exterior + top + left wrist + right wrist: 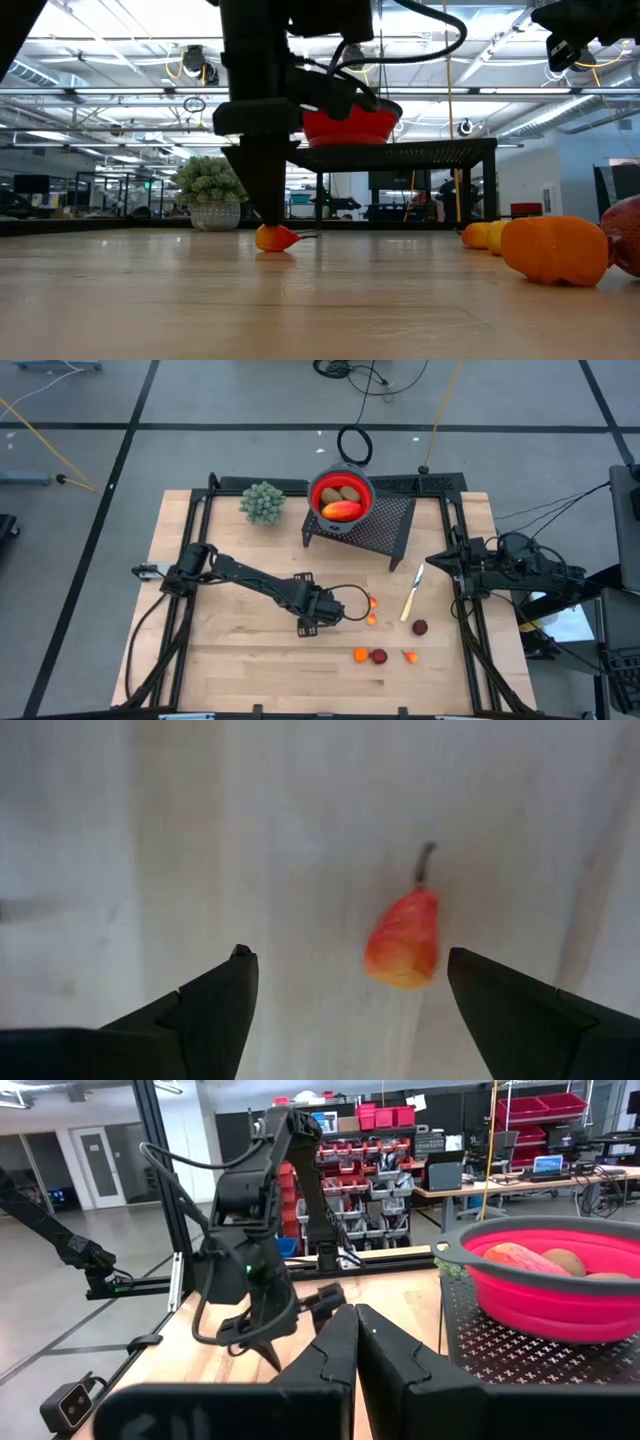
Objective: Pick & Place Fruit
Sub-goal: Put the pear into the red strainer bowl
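My left gripper [345,955] is open and low over the tabletop near the table's middle [322,612]. A small red-orange fruit bit with a short dark stem [404,938] lies on the wood between its fingers, nearer one of them and untouched; the low view shows it at the gripper's foot [277,238]. More small orange and dark-red bits [379,656] lie toward the near right. The red bowl [341,497] sits on a black perforated stand and holds two olive-brown ovals and a red-orange piece. My right gripper [355,1342] is shut and waits at the table's right side [432,563].
A green bushy plant ball [262,502] stands to the left of the black stand [385,525]. A yellow knife-like piece [412,596] lies right of centre. Bare wood stretches along the near left of the table [230,660].
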